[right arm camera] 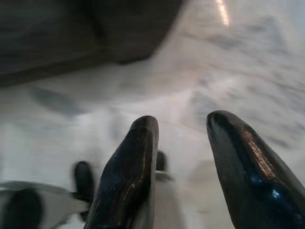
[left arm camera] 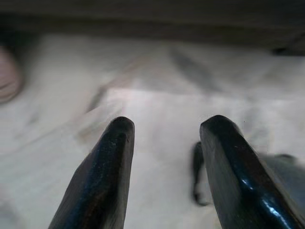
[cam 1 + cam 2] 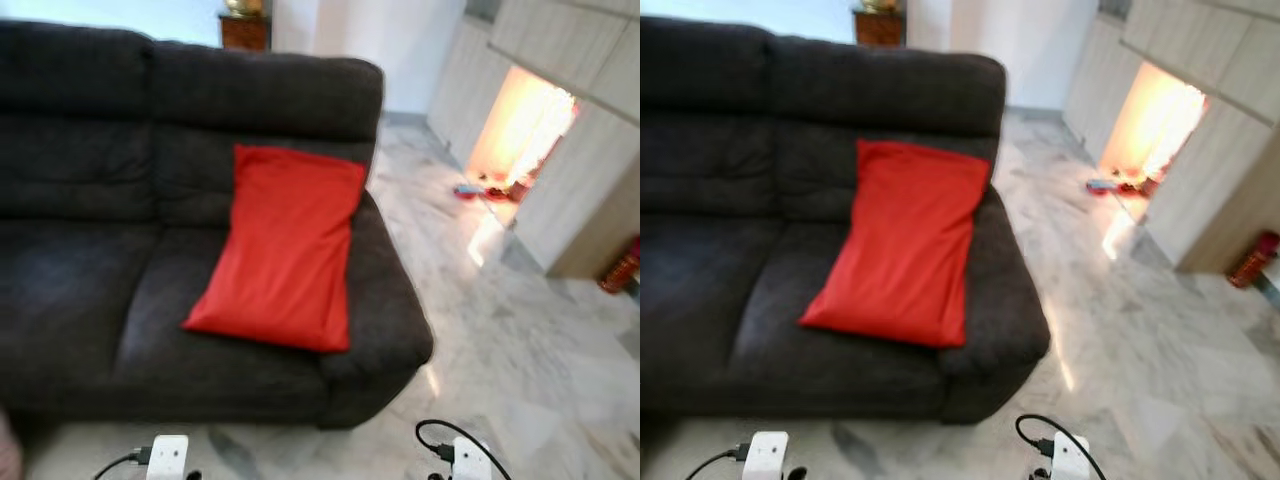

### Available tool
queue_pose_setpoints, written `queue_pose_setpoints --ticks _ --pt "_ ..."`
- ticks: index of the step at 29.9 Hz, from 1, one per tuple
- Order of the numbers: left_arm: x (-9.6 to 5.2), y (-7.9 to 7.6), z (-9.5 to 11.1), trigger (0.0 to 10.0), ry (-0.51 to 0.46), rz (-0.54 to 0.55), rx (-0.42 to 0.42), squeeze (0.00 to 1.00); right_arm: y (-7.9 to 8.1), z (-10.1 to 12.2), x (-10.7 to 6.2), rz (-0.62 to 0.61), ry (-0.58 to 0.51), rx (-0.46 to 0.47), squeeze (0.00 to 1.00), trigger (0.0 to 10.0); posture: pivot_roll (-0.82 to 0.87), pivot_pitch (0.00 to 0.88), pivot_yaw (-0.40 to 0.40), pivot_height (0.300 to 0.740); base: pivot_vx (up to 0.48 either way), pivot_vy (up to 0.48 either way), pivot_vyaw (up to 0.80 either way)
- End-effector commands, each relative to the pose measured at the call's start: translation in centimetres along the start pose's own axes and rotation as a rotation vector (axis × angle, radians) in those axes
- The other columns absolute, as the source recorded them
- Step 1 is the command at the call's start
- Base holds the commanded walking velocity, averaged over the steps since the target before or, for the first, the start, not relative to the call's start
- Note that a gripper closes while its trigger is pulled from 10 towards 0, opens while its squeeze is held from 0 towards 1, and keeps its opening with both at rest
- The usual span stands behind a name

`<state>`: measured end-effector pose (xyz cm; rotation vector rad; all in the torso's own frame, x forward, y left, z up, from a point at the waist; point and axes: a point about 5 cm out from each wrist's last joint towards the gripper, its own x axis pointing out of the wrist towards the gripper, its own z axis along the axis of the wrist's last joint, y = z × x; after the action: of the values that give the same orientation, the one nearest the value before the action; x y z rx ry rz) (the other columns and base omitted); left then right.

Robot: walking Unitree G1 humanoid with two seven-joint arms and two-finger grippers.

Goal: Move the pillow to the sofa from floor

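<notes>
The red rectangular fabric pillow (image 3: 283, 245) lies on the dark charcoal upholstered sofa (image 3: 90, 270), in the centre of the left eye view. Its upper edge leans against the sofa's backrest and its lower end rests on the right-hand seat cushion, just beside the right armrest. The pillow is tilted, with its lower corner reaching toward the left of the frame. It is clear of the floor.

The pale grey-veined marble floor (image 3: 520, 340) takes up the right half and lower edge of the head views. At the upper right of the frame stand light wood-grain cabinets (image 3: 590, 130), with a brightly lit orange opening between them. Small coloured items lie on the floor at that opening; they are too blurred to identify. A red cylindrical object (image 3: 1248, 260) stands at the right edge of the frame, against the cabinet base. A brown wooden piece of furniture (image 3: 245, 30) shows at the top centre, behind the sofa.

The silver wrists of both arms, each with a black cable, sit at the bottom edge of the head views, low and in front of the sofa.

In the left wrist view the left gripper (image 2: 164, 126) points down at the marble floor, its two black fingers (image 2: 102, 176) spread apart with nothing between them. In the right wrist view the right gripper (image 1: 183, 119) likewise hangs over the floor near the sofa's base, fingers (image 1: 128, 176) parted and holding nothing.
</notes>
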<state>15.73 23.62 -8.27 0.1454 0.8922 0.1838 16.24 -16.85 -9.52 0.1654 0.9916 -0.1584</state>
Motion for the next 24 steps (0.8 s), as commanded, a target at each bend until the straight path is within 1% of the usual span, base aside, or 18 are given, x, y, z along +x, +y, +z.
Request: queue_pose_setpoints --ticks 1,3,4,6,8,10,11,12,13,16,18,21,24 --pt "0.1 -0.9 0.1 10.0 -0.001 -0.019 -0.012 0.00 -2.0 -0.3 -0.2 -0.044 0.004 -0.002 0.00 10.0 0.16 0.000 -0.106 0.740 0.000 0.352 0.00" --pt "0.1 -0.9 0.2 10.0 -0.001 -0.019 -0.013 0.00 -2.7 -0.6 -0.4 -0.051 0.008 -0.003 0.00 10.0 0.16 0.000 -0.106 0.740 0.000 0.352 0.00" --pt "0.1 -1.0 0.2 10.0 -0.001 -0.019 -0.014 0.00 -3.0 -0.8 -0.4 -0.051 0.010 -0.017 0.00 10.0 0.16 0.000 -0.106 0.740 0.000 0.349 0.00" --pt "0.1 -1.0 0.2 10.0 -0.001 -0.018 -0.015 0.00 -3.1 -0.9 -0.5 -0.050 0.010 -0.026 0.00 10.0 0.16 0.000 -0.106 0.740 0.000 0.352 0.00" --pt "0.1 -1.0 0.2 10.0 -0.001 -0.019 -0.015 0.00 -3.2 -0.9 -0.5 -0.045 0.005 -0.025 0.00 10.0 0.16 0.000 -0.105 0.740 0.000 0.356 0.00" --pt "0.1 -1.0 0.2 10.0 -0.001 -0.017 -0.015 0.00 -2.8 -1.1 -0.6 -0.028 -0.005 -0.058 0.00 10.0 0.16 0.000 -0.105 0.740 0.000 0.349 0.74" --pt "0.1 -1.0 0.2 10.0 -0.001 -0.017 -0.015 0.00 -2.7 -1.2 -0.6 -0.029 -0.007 -0.061 0.00 10.0 0.16 0.000 -0.105 0.740 0.000 0.352 0.80" --pt "0.1 -0.9 0.2 10.0 -0.001 -0.017 -0.016 0.00 -2.6 -1.4 -0.6 -0.031 -0.007 -0.044 0.00 10.0 0.16 0.000 -0.105 0.740 0.000 0.352 0.80" --pt "0.1 -0.9 0.2 10.0 -0.001 -0.016 -0.016 0.00 -2.4 -1.7 -0.6 -0.023 -0.002 -0.027 0.00 10.0 0.16 0.000 -0.105 0.740 0.000 0.349 0.00" --pt "0.1 -1.0 0.2 10.0 0.000 -0.016 -0.016 0.00 -2.1 -2.2 -0.7 -0.005 0.003 -0.027 0.00 10.0 0.16 0.000 -0.104 0.740 0.000 0.350 0.00" --pt "0.1 -1.0 0.2 10.0 0.000 -0.016 -0.017 0.00 -2.3 -2.4 -0.9 -0.004 0.004 -0.025 0.00 10.0 0.16 0.000 -0.104 0.740 0.000 0.351 0.00" --pt "0.1 -1.0 0.2 10.0 -0.001 -0.016 -0.016 0.00 -2.9 -2.5 -1.0 -0.003 0.000 -0.048 0.00 10.0 0.16 0.000 -0.104 0.740 0.000 0.350 0.00" --pt "0.1 -1.0 0.2 10.0 -0.001 -0.015 -0.017 0.00 -3.0 -2.5 -1.0 0.003 -0.003 -0.055 0.00 10.0 0.16 0.000 -0.103 0.740 0.000 0.349 0.80"
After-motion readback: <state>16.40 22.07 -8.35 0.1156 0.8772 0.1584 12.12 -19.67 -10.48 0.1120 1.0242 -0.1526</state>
